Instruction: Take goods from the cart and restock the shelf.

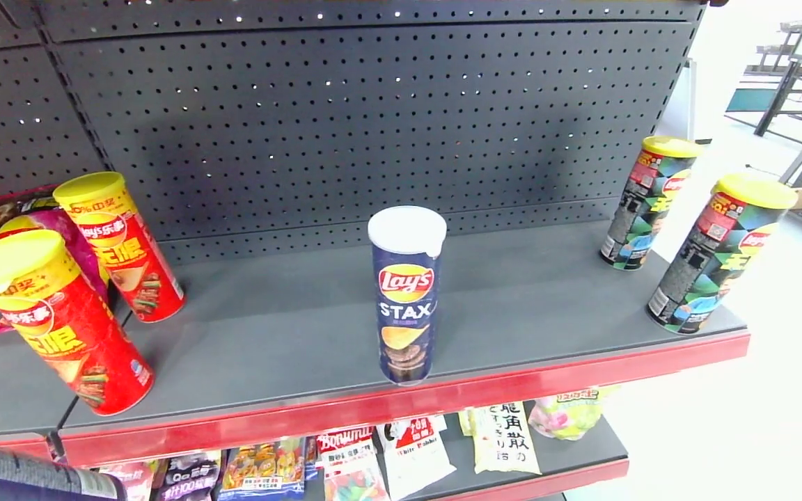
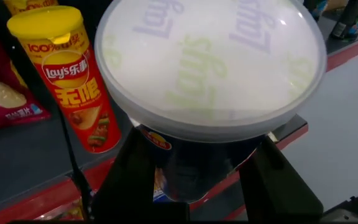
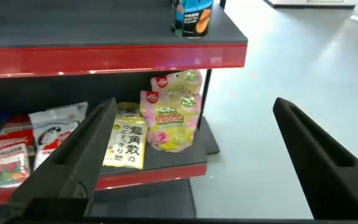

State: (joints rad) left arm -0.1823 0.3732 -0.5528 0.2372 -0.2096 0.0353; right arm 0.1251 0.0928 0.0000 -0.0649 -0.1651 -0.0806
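1. The left pincer (image 2: pixel 201 180) is clamped around the body of the dark-blue chip can (image 2: pixel 210 62), held just off the shelf (image 2: pixel 17 165) near a red chip can (image 2: pixel 67 74).
2. The right pincer (image 3: pixel 194 106) stands apart, empty.
3. The can is probably light, stiff and glossy, with thin walls. Grip it mid-body, not by the lid.

Bright daylight from the robot's right; floor (image 1: pixel 756 431) beyond the shelf (image 1: pixel 547 299) blown to white. Pinpoints of light through the pegboard back panel (image 1: pixel 373 104). Head view bows at the edges, outer cans (image 1: pixel 721 254) lean outward. Soft sheen on white lid (image 2: pixel 210 56). Lower shelf (image 3: pixel 199 149) shaded.
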